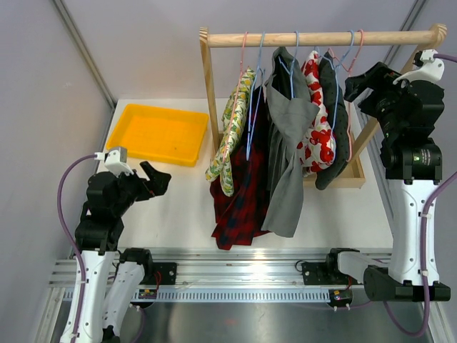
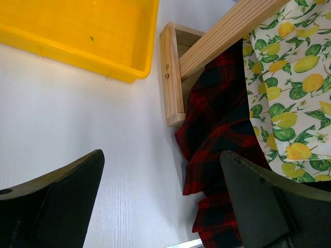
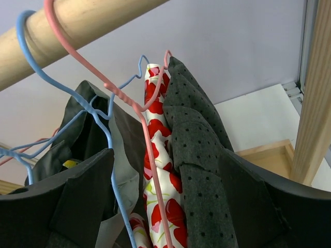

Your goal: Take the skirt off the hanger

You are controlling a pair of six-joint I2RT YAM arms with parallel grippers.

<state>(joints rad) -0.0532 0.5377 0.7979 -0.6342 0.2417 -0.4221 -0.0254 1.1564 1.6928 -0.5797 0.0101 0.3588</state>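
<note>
Several garments hang on wire hangers from a wooden rail [image 1: 321, 38]; I cannot tell which one is the skirt. My right gripper [image 1: 360, 87] is up at the rail's right end and open. Between its fingers [image 3: 165, 155] hang a pink hanger [image 3: 153, 171], a red-flowered garment [image 3: 155, 129] and a dark dotted garment [image 3: 201, 150], unclamped. A blue hanger [image 3: 115, 184] runs just beside the left finger. My left gripper [image 1: 158, 179] hovers well above the table, open and empty [image 2: 160, 155], left of a red plaid garment [image 2: 222, 119] and a lemon-print one [image 2: 289, 77].
A yellow tray [image 1: 158, 133] sits at the back left of the white table. The rack's wooden base frame [image 2: 171, 77] stands between the tray and the clothes. A grey garment [image 1: 289, 157] hangs mid-rack. The rack's slanted right post [image 3: 315, 103] is close to my right gripper.
</note>
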